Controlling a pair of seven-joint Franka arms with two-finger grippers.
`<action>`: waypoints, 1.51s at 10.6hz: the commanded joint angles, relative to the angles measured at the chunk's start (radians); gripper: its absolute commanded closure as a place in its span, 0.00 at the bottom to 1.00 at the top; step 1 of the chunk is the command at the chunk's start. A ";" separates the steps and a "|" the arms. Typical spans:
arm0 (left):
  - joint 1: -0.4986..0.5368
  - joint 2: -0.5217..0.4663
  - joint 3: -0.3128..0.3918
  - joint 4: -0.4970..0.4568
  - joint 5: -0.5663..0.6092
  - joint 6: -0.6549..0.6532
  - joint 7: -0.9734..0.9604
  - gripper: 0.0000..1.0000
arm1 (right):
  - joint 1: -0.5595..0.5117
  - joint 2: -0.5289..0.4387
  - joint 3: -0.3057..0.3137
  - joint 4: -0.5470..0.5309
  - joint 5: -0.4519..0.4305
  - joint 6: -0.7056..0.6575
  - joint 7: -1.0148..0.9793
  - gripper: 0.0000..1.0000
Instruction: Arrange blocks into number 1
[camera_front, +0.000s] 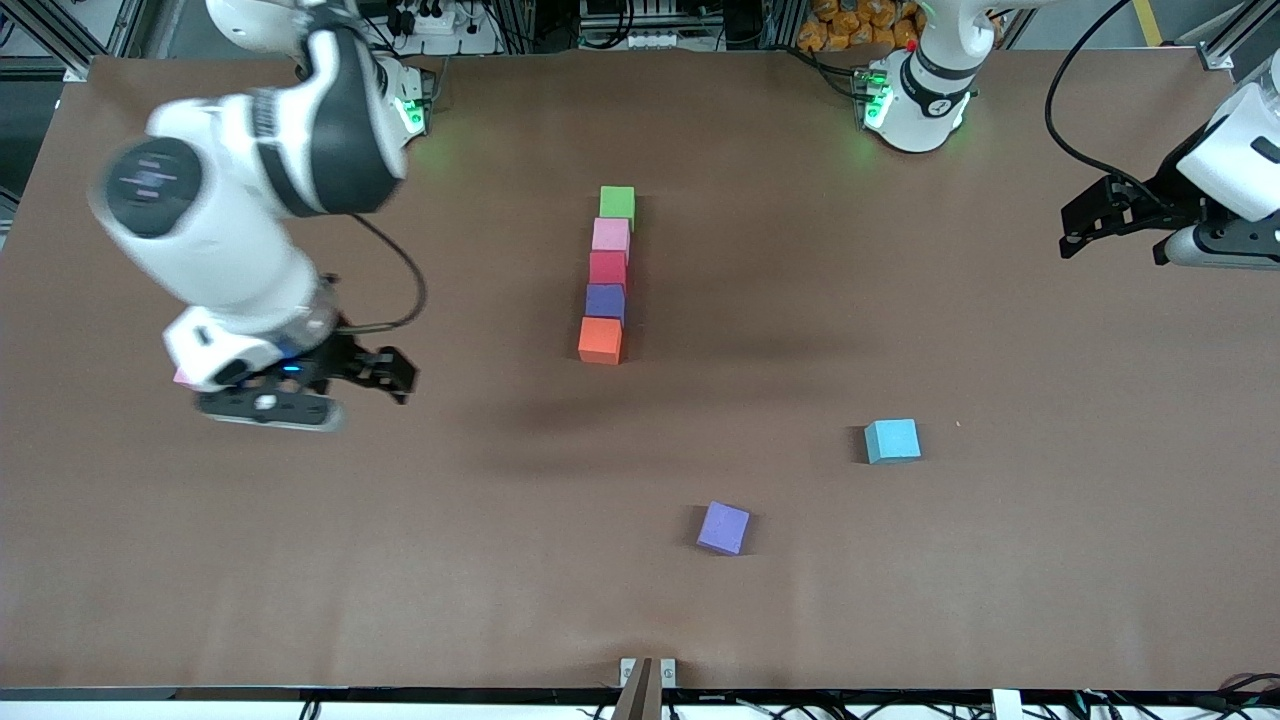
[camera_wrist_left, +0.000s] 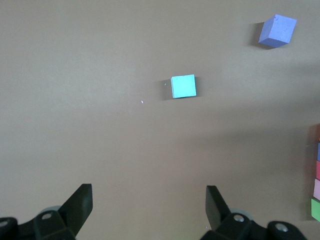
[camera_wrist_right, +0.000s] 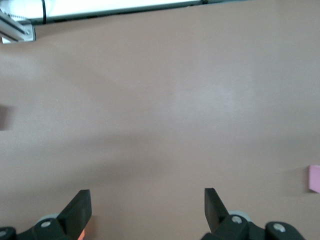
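Five blocks form a straight column mid-table: green (camera_front: 617, 202) farthest from the front camera, then pink (camera_front: 611, 235), red (camera_front: 608, 268), dark purple (camera_front: 605, 301) and orange (camera_front: 600, 341). A cyan block (camera_front: 891, 441) (camera_wrist_left: 183, 86) lies alone, nearer the camera, toward the left arm's end. A light purple block (camera_front: 723, 527) (camera_wrist_left: 277, 31) lies nearer still. My right gripper (camera_front: 403, 380) (camera_wrist_right: 147, 205) hangs open and empty over bare table toward the right arm's end. My left gripper (camera_front: 1068, 232) (camera_wrist_left: 149, 202) is open and empty over the left arm's end.
The edge of another pink block (camera_front: 183, 377) (camera_wrist_right: 314, 178) peeks out beside the right arm's wrist. The brown table (camera_front: 1000, 560) has wide bare stretches on both sides of the column. The column's end shows at the rim of the left wrist view (camera_wrist_left: 316, 185).
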 joint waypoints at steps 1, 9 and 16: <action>0.000 0.007 -0.011 0.019 0.018 -0.012 -0.059 0.00 | -0.141 -0.129 0.074 -0.012 -0.008 -0.074 -0.083 0.00; -0.002 0.008 -0.016 0.014 0.012 -0.012 -0.061 0.00 | -0.905 -0.387 0.745 -0.090 -0.217 -0.150 -0.195 0.00; 0.000 0.008 -0.027 0.014 0.012 -0.012 -0.063 0.00 | -1.014 -0.504 0.826 -0.184 -0.298 -0.235 -0.209 0.00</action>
